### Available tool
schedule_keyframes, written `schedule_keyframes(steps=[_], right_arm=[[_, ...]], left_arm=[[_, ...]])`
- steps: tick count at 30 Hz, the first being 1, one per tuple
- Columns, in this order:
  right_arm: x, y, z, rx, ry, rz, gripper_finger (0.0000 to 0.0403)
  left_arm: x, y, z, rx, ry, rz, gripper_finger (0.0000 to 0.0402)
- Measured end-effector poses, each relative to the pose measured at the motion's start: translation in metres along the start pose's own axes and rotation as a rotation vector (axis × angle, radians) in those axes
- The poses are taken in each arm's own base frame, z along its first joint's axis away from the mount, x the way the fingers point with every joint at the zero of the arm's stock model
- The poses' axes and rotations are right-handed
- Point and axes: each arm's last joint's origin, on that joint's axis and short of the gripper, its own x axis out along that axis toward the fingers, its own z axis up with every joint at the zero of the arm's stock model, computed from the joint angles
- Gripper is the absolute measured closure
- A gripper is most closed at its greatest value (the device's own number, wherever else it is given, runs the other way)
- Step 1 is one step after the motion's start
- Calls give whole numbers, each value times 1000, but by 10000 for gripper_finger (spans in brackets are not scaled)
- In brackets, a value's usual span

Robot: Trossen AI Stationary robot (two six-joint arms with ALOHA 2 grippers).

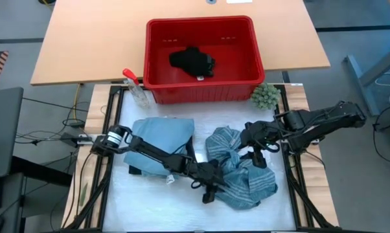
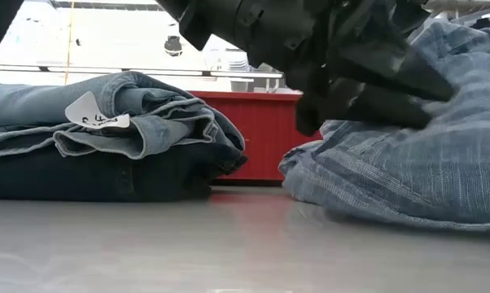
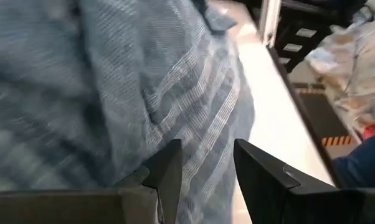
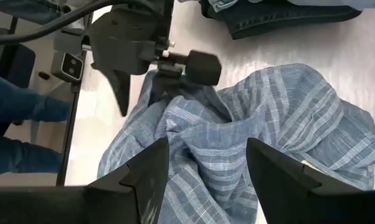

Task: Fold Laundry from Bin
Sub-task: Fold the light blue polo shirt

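The blue-white striped shirt (image 1: 247, 178) lies crumpled on the white table's right half. My left gripper (image 1: 211, 188) reaches in low from the left; its fingers stand apart (image 3: 206, 149) at the shirt's left edge. My right gripper (image 1: 258, 147) hangs open (image 4: 206, 146) above the shirt's far part, clear of it. Light blue jeans (image 1: 162, 136) lie folded on a dark navy piece (image 2: 90, 175) at the table's left. The red bin (image 1: 201, 21) stands at the far edge with a small black piece (image 1: 192, 61) on its floor. My left gripper comes at the shirt's left edge (image 4: 159, 109) slanting down from the table's left, with a fold of cloth (image 3: 200, 124) right in front of the gap. Whether the fingers touch the cloth I cannot tell.
A clear spray bottle with a red trigger (image 1: 135, 87) stands left of the bin, and a green fuzzy ball (image 1: 265, 96) sits at the bin's right corner. Bare white table (image 1: 156, 207) lies along the near edge. The table's black frame rails (image 1: 292, 175) run along both sides.
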Motion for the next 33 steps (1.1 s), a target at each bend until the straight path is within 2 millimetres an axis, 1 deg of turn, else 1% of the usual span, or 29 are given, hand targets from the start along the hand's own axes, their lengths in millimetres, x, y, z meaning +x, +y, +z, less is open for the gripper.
schedule_keyframes(steps=[4,8,10,13,15,21,23,25,27,29,33], right_arm=[[2,7,-2,6,18,27,163],[8,26,-7,-51,48,84,163],[13,38,-7,-95,35,104,163],[25,52,-7,-154,20,80,163],[35,56,-8,-172,36,44,163],[68,58,-10,-155,116,-72,164],[77,58,-14,-134,166,-92,170],[84,58,-17,-120,225,-82,189],[88,59,-22,-93,282,-73,221],[90,60,-24,-63,309,-68,261],[89,64,-25,-23,303,-62,351]], left_arm=[[-13,2,11,-6,14,15,269],[-25,-1,17,22,53,40,269],[-31,-1,18,41,72,71,269],[-36,-2,21,60,82,89,269],[-36,-1,21,68,84,92,269],[-37,3,20,87,115,96,269],[-37,5,19,99,132,90,269],[-38,7,18,100,141,87,269],[-38,10,17,94,160,96,269],[-41,12,17,89,182,105,269],[-49,14,27,115,148,114,269]])
